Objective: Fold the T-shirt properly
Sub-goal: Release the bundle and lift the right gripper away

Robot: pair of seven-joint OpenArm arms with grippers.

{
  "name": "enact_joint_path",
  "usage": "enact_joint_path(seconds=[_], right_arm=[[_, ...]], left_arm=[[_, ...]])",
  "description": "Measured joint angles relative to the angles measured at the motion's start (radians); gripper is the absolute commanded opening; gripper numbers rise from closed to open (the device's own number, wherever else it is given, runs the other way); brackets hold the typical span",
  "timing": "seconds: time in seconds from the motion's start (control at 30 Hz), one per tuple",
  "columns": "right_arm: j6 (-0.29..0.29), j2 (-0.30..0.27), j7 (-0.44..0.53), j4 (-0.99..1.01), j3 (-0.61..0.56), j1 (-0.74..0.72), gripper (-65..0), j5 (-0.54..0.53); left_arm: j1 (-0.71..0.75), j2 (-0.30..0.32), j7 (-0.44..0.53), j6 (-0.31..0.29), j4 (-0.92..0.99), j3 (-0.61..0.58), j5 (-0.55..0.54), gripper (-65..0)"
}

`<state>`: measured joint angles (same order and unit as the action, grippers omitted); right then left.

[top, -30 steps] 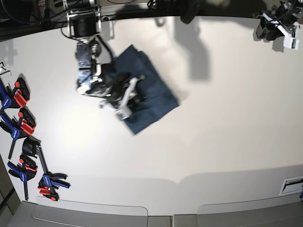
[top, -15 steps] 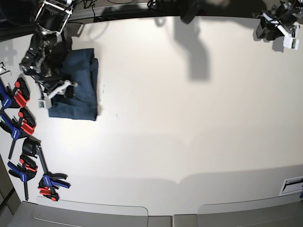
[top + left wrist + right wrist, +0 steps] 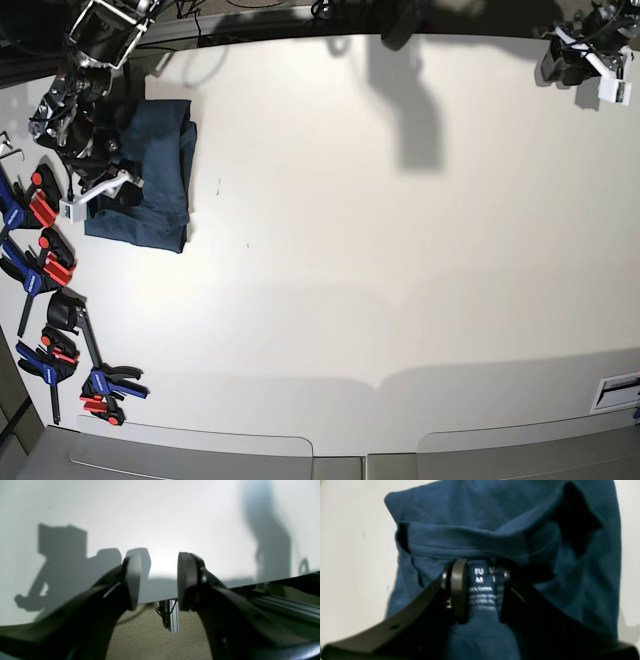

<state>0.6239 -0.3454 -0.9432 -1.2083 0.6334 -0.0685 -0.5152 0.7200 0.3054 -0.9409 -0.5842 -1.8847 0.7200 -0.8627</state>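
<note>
The dark navy T-shirt (image 3: 160, 160) lies folded into a compact rectangle at the far left of the white table (image 3: 400, 260). My right gripper (image 3: 112, 190) hovers above its left part. In the right wrist view the gripper (image 3: 480, 580) is part open above the T-shirt (image 3: 495, 512) just below the collar, and the white printed label (image 3: 480, 590) shows between the fingers. My left gripper (image 3: 585, 60) hangs at the table's far right corner. In the left wrist view the left gripper (image 3: 158, 580) is open over the table's edge, holding nothing.
Several blue and red clamps (image 3: 45, 265) line the table's left edge, close beside the shirt, with more (image 3: 100, 385) toward the front left corner. An aluminium frame rail (image 3: 172, 616) runs beyond the far edge under the left gripper.
My right arm has swung left and carried the folded T-shirt from left of centre to the table's left edge beside the clamps. The left arm has stayed still.
</note>
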Motion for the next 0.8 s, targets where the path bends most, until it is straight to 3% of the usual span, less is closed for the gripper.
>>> enact_joint_path(seconds=[0.13, 0.3, 0.47, 0.7, 0.8], right_arm=[[0.001, -0.005, -0.045, 0.000, 0.001, -0.089, -47.5, -0.070], [0.009, -0.042, -0.180, 0.000, 0.003, -0.212, -47.5, -0.220], [0.066, -0.062, -0.325, -0.002, 0.003, -0.319, -47.5, -0.404], [0.067, -0.062, -0.477, -0.002, 0.003, -0.349, -47.5, -0.644], [0.068, -0.061, -0.476, -0.002, 0.002, -0.347, -47.5, -0.772]], left_arm=[[0.000, 0.000, 0.001, 0.000, 0.000, 0.000, 0.000, -42.8], [0.000, 0.000, 0.001, 0.000, 0.000, 0.000, 0.000, -42.8], [0.000, 0.000, 0.003, 0.000, 0.000, 0.000, 0.000, -42.8], [0.000, -0.001, 0.003, 0.000, 0.000, 0.000, 0.000, -42.8], [0.000, 0.000, 0.003, 0.000, 0.000, 0.000, 0.000, -42.8]])
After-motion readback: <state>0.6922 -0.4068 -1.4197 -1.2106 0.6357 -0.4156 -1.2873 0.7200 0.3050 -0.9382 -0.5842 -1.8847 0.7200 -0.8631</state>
